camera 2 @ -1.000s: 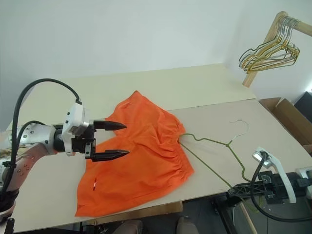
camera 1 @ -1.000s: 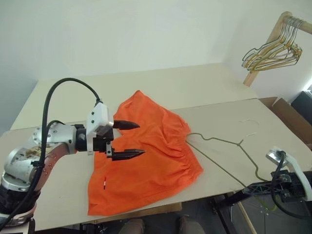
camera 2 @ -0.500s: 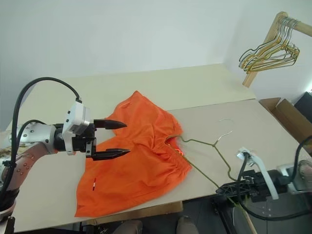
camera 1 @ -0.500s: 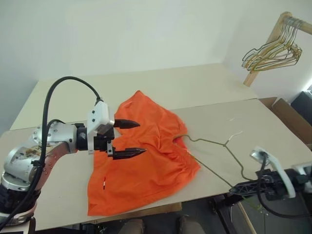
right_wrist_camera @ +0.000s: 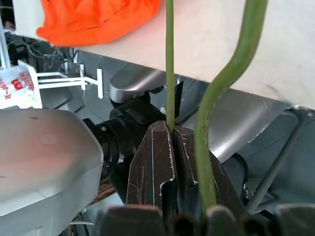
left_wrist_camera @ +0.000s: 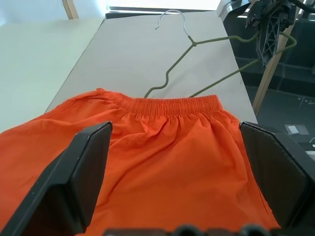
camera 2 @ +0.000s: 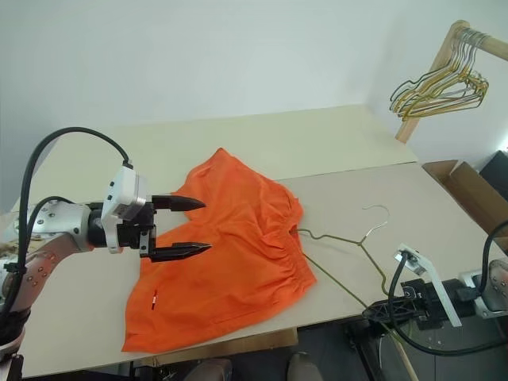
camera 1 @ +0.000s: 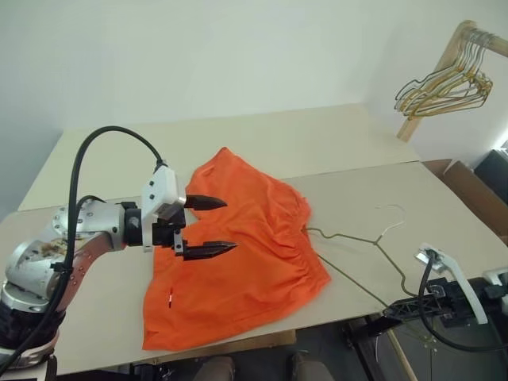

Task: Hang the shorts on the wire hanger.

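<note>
- The shorts (camera 1: 234, 258) lie flat on the table (camera 1: 103, 159), spread out, with the gathered waistband on the side toward the wire hanger.
- The left gripper (camera 1: 208, 226) hovers just above the left part of the shorts. Its jaws are wide open and hold nothing, and they point to the right, across the fabric toward the waistband.
- The wire hanger (camera 1: 357, 242) lies just beside the waistband on the right. One shoulder tip touches or nearly touches the elastic edge, and the hook points away, up the table.
- The right gripper (camera 1: 405, 308) is at the table's near right edge. Its jaws are closed tight on the hanger's lower wire, as the right wrist view shows.
- I judge that the next move depends on this: the waistband opening faces the hanger, and the left gripper is nearer to the shorts.
- Whether the hanger tip is already inside the waistband is hard to see.
</note>
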{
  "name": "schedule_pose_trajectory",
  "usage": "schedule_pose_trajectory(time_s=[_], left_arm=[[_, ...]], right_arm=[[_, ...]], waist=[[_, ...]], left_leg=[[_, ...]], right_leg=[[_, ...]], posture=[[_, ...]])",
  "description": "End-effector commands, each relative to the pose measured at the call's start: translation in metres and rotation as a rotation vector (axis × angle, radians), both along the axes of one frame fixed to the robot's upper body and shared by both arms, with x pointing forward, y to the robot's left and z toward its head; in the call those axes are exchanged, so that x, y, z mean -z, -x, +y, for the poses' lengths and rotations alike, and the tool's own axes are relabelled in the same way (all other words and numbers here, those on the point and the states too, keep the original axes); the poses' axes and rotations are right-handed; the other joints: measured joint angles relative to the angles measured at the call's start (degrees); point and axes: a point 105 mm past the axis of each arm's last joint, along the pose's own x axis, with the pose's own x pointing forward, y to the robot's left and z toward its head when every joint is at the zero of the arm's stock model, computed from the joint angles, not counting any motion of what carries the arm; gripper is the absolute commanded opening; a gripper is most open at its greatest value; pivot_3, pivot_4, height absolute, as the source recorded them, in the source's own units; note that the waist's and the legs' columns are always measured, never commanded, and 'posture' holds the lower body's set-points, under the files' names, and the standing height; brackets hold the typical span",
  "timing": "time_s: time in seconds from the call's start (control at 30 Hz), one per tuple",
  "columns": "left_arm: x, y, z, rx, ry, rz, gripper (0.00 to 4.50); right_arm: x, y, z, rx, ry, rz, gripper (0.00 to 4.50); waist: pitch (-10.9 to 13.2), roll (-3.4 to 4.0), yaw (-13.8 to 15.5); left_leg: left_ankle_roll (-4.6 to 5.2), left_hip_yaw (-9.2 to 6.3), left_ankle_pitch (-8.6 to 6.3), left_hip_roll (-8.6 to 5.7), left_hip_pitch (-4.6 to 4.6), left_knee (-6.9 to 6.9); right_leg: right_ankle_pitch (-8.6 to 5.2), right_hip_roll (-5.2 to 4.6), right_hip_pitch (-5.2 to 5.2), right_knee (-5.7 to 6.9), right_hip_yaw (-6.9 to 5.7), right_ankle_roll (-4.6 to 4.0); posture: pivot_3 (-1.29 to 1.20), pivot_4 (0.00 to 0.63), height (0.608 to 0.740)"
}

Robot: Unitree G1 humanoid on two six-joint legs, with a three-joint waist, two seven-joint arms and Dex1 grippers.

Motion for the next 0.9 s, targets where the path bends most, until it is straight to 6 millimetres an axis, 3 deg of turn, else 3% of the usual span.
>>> schedule_pose_trajectory(time_s=[0.03,0.23,0.37,0.5,0.63,0.9], left_arm=[[-0.009,0.001,-0.001,0.010,0.006,-0.050,4.47],[-0.011,0.000,0.000,0.008,0.001,-0.058,4.47],[-0.011,0.002,0.001,-0.001,-0.001,-0.061,4.47],[-0.010,0.002,0.002,-0.007,-0.002,-0.061,4.47],[-0.011,0.002,0.002,-0.007,-0.004,-0.067,4.47],[-0.011,0.003,0.004,-0.016,-0.009,-0.074,4.47]], right_arm=[[-0.002,-0.015,0.009,0.000,-0.042,-0.047,0.00],[0.008,-0.041,0.014,0.065,-0.044,-0.066,0.00],[0.023,-0.046,0.014,0.099,-0.014,-0.021,0.00],[0.017,-0.062,0.020,0.154,-0.096,-0.047,0.00],[0.011,-0.066,0.039,0.100,-0.185,-0.065,0.00],[0.021,-0.084,0.049,0.147,-0.207,-0.074,0.00]], waist=[[-0.19,-0.01,-0.11],[-0.34,-0.03,0.34],[-0.38,-0.07,0.64],[-0.52,-0.08,0.54],[-0.57,-0.08,0.41],[-0.70,-0.17,0.58]], left_leg=[[-0.01,0.00,0.01,0.00,0.00,0.00],[-0.16,-0.04,0.09,-0.03,-0.03,0.00],[-0.24,-0.06,0.14,-0.05,-0.07,0.00],[-0.22,-0.06,0.12,-0.06,-0.06,0.00],[-0.19,-0.09,0.11,-0.03,-0.03,-0.02],[-0.24,-0.11,0.14,-0.09,-0.05,-0.01]], right_leg=[[0.01,0.00,0.01,0.00,0.00,-0.01],[0.01,0.00,-0.01,-0.01,0.00,-0.01],[0.01,-0.02,-0.04,-0.02,-0.01,-0.01],[0.03,-0.03,-0.04,0.00,0.00,-0.02],[0.05,0.04,-0.04,0.02,-0.01,-0.06],[0.06,0.00,-0.08,0.02,-0.01,-0.07]], posture=[[0.08,0.023,0.740],[0.10,0.021,0.740],[0.11,0.020,0.740],[0.12,0.017,0.740],[0.12,0.013,0.740],[0.14,0.017,0.740]])
